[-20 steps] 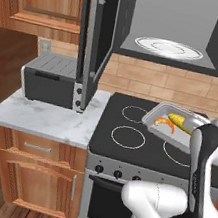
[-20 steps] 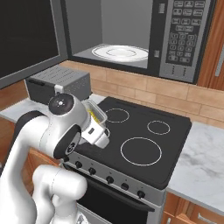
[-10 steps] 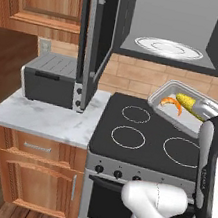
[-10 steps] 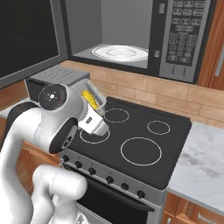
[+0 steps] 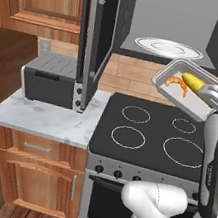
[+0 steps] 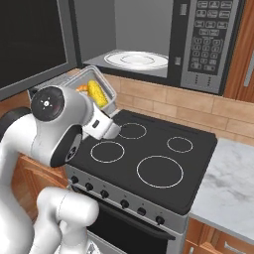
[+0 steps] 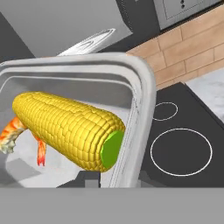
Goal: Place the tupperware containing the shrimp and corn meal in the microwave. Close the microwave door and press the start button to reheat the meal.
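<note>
The tupperware is held tilted in the air above the black stove top, just below the open microwave. An orange shrimp and a yellow corn cob lie inside it. The gripper clamps its right rim. The microwave door stands swung open at left, beside a grey toaster oven on the marble counter.

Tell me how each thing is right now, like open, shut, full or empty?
microwave door: swung wide open.
microwave: open, with a bare white plate inside.
tupperware: held up above the stove, tilted, no lid.
corn: lying in the tupperware.
shrimp: in the tupperware beside the corn.
gripper: shut on the tupperware rim.
stove: burners bare.
</note>
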Tool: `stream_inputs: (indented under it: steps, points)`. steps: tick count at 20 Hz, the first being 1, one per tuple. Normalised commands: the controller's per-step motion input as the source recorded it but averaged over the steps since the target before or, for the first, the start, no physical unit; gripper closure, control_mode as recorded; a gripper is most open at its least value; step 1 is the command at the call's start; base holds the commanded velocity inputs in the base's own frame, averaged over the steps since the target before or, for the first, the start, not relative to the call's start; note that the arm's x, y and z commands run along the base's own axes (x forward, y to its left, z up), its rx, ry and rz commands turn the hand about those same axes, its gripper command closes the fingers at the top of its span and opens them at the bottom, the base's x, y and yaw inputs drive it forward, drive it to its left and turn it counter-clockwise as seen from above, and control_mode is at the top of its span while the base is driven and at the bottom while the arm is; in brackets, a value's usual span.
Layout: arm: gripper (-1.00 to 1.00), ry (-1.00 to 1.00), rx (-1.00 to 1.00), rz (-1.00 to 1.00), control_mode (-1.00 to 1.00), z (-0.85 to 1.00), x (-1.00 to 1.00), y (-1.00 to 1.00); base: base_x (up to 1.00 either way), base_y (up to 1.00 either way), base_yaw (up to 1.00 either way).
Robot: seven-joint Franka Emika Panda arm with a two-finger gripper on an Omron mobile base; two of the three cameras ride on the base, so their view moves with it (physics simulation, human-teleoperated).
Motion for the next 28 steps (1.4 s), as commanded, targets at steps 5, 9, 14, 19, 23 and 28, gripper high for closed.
stream_inputs:
  steps: [5,9,14,19,23,28]
  points:
    - [1.0,-0.01,0.0,0.0,-1.0,0.47,0.07,0.03,0.0,0.0,0.0]
    - [1.0,0.01,-0.02,0.0,-1.0,0.33,0.19,0.16,0.0,0.0,0.0]
    - [1.0,0.01,-0.04,-0.05,-1.0,0.28,0.12,0.21,0.0,0.0,0.0]
    - [1.0,0.05,-0.01,-0.24,-1.0,0.09,0.31,0.2,0.0,0.0,0.0]
    - [1.0,0.05,0.0,-0.3,-1.0,0.03,0.5,0.17,0.0,0.0,0.0]
    - [1.0,0.0,0.09,-0.09,-1.0,0.01,0.58,-0.19,0.0,0.0,0.0]
